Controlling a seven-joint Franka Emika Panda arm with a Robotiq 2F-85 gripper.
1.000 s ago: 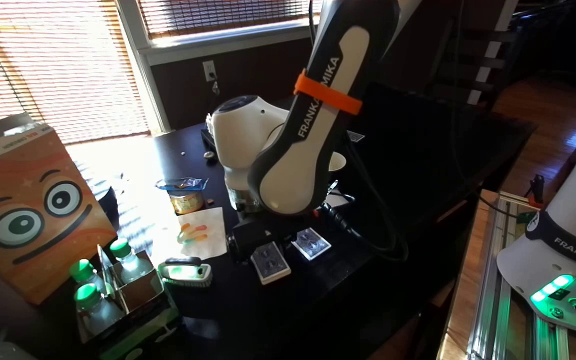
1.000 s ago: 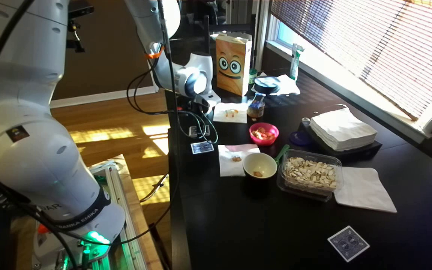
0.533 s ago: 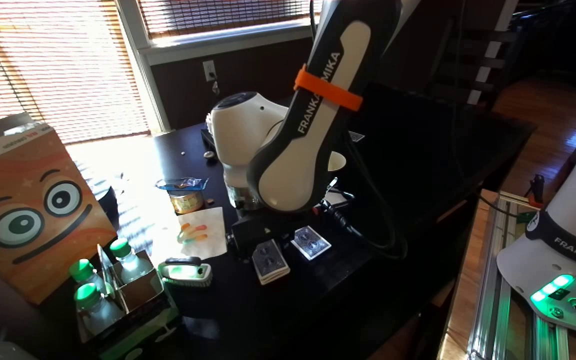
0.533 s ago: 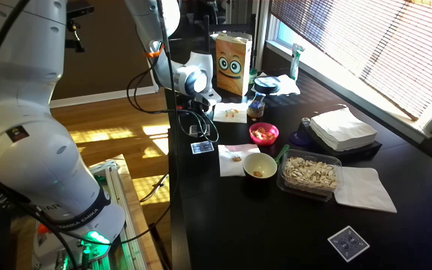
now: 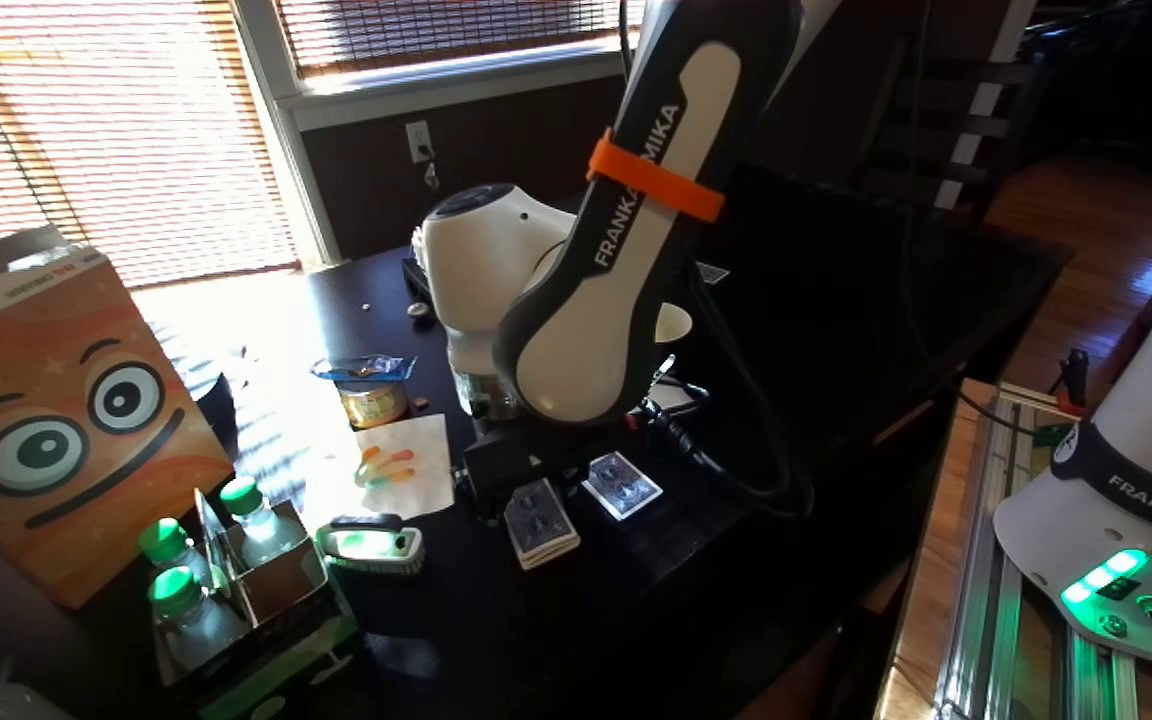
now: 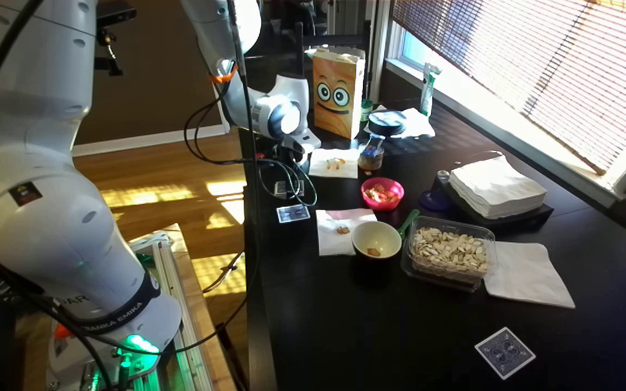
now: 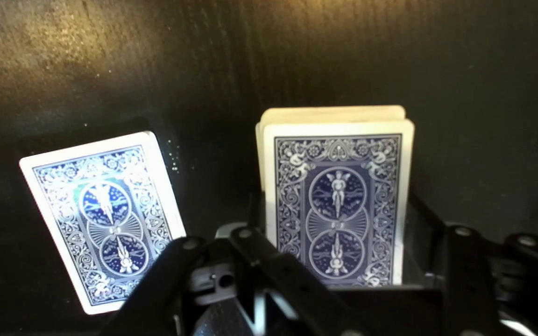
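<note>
Nearest me, on the near side of the deck [image 5: 541, 522], a carrier [image 5: 286, 588] holds green-capped bottles [image 5: 266, 537], and a brush [image 5: 371, 545] sits between it and the deck. The deck itself, slightly unsquared, lies blue-backed on the dark table [image 5: 476, 590], the gripper [image 7: 339, 210] clamped on its two long sides. Just beside the deck is another blue card [image 7: 112, 226] (or a thin pile, I can't tell which). Past the deck come a napkin [image 5: 426, 490] with colourful pieces [image 5: 396, 457], a jar [image 5: 373, 407], and finally the window blinds [image 5: 116, 150].

Hand [image 5: 528, 490] at card deck [image 5: 543, 527], orange box [image 5: 76, 415]
</note>
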